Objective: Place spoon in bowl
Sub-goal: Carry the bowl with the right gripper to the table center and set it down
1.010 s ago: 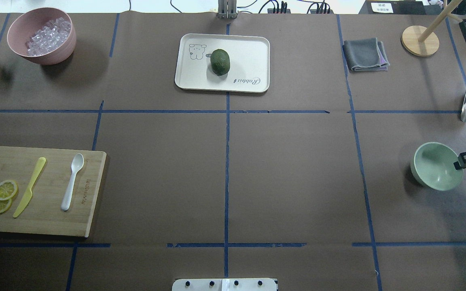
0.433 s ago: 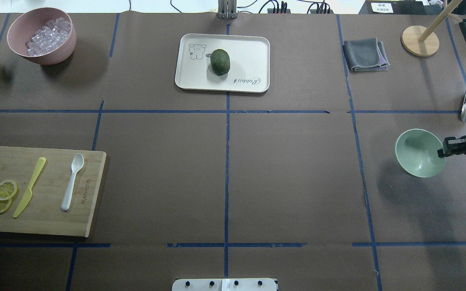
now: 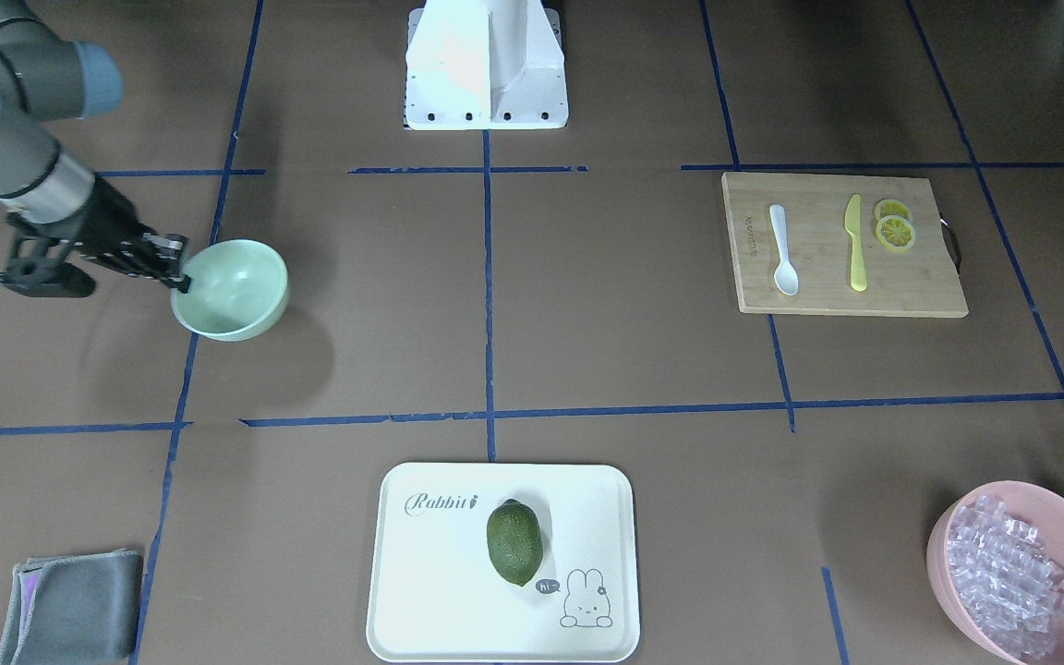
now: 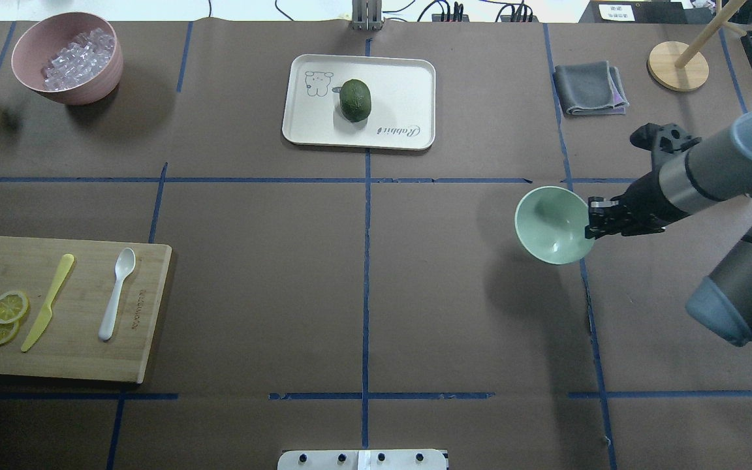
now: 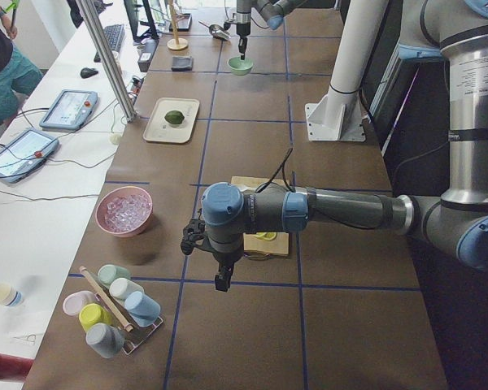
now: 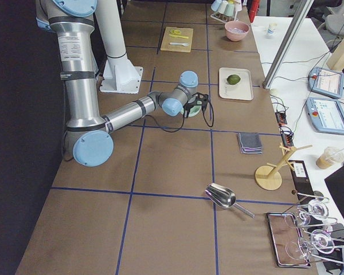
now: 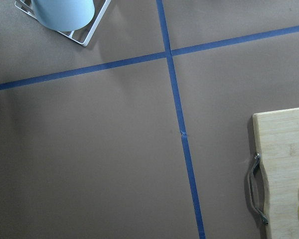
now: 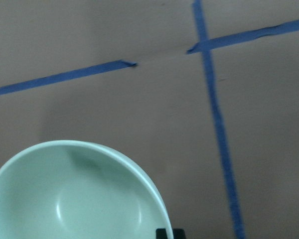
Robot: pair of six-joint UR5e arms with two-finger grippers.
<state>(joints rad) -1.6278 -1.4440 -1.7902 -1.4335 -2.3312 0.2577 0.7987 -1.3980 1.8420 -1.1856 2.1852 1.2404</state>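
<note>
You can read "Rabbit" in script on the white tray [image 3: 421, 591], with a small "hi~" bubble beside its drawn rabbit. The tray lies well apart from the fingers of the right gripper [image 3: 183, 270]. The cutting board [image 3: 828, 286], farther still from those fingers, carries print along one edge that is too small to read.

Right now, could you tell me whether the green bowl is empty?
Empty: the bowl shows a bare inside, held at its rim by the right gripper; the spoon lies on the cutting board.
</note>
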